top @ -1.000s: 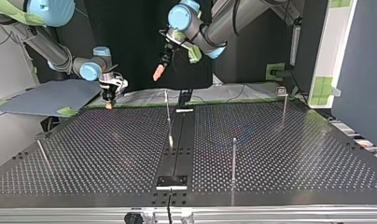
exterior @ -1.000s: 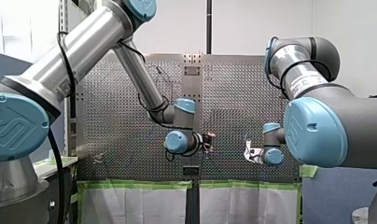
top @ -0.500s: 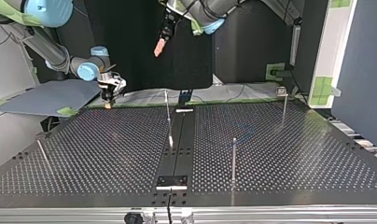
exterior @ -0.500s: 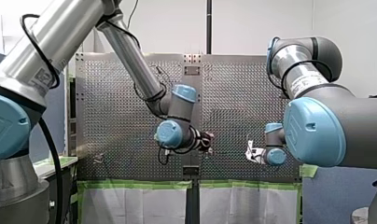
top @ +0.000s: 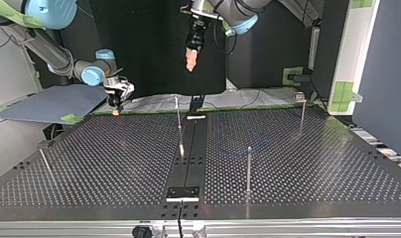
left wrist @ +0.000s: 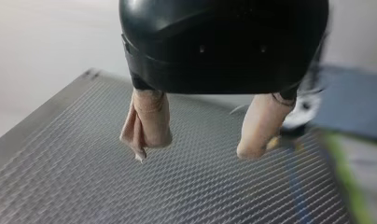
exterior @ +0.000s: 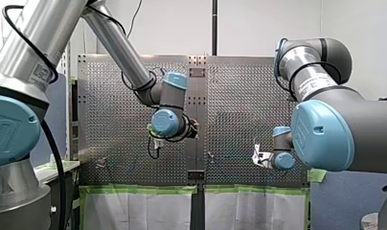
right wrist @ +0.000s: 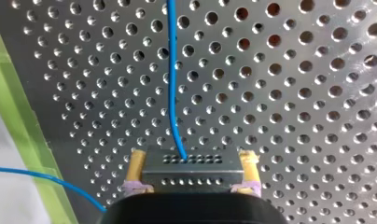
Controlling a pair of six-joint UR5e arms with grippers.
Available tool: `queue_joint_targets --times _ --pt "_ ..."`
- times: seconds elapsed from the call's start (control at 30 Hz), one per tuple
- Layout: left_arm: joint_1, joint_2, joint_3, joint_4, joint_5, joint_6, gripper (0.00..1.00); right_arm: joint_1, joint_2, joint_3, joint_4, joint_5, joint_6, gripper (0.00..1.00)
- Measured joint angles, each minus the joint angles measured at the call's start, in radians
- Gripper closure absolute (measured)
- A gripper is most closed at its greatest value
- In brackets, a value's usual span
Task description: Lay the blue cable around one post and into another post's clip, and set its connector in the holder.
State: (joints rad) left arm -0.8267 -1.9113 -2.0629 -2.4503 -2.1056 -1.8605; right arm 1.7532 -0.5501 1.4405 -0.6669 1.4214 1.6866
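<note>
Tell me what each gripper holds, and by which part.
My right gripper clamps the grey perforated connector block by its sides; my left gripper, open, holds nothing.

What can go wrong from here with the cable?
1. Right pincer holds only the connector; the blue cable leaving it lies loose and may snag a post.
2. Cable also crosses the green tape at the edge of the table and might catch there.
3. Left pincer is open and empty, so nothing guides the slack.

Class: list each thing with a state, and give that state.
My left arm's black gripper with beige pads: open, empty.
My right arm's gripper with yellow pads: shut on the grey perforated metal connector.
Grey perforated metal connector: gripped.
Thin blue cable: joined to the connector, curving away.
</note>
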Motion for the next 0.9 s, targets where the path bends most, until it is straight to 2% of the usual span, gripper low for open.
queue_joint_targets --times 0.1,0.17,0.4,0.6,0.73,0.9 --pt "0.034 0.034 0.024 -0.034 -0.025 -0.034 0.0 0.0 0.0 0.0 -0.005 0.0 0.002 1.0" --pt "0.054 0.054 0.037 -0.053 -0.023 -0.054 0.0 0.0 0.001 0.0 -0.01 -0.001 0.003 1.0" --pt "0.125 0.125 0.067 -0.117 0.033 -0.125 0.0 -0.005 0.002 0.0 -0.015 -0.009 -0.012 1.0" --pt "0.186 0.186 0.07 -0.123 0.086 -0.186 0.0 -0.005 0.002 -0.002 -0.021 -0.015 -0.019 1.0" --pt "0.227 0.227 0.078 -0.122 0.071 -0.226 0.0 -0.004 0.002 -0.002 -0.024 -0.015 -0.015 1.0" --pt "0.279 0.279 0.082 -0.123 0.025 -0.279 0.0 0.003 0.002 -0.01 -0.024 -0.015 -0.009 1.0"
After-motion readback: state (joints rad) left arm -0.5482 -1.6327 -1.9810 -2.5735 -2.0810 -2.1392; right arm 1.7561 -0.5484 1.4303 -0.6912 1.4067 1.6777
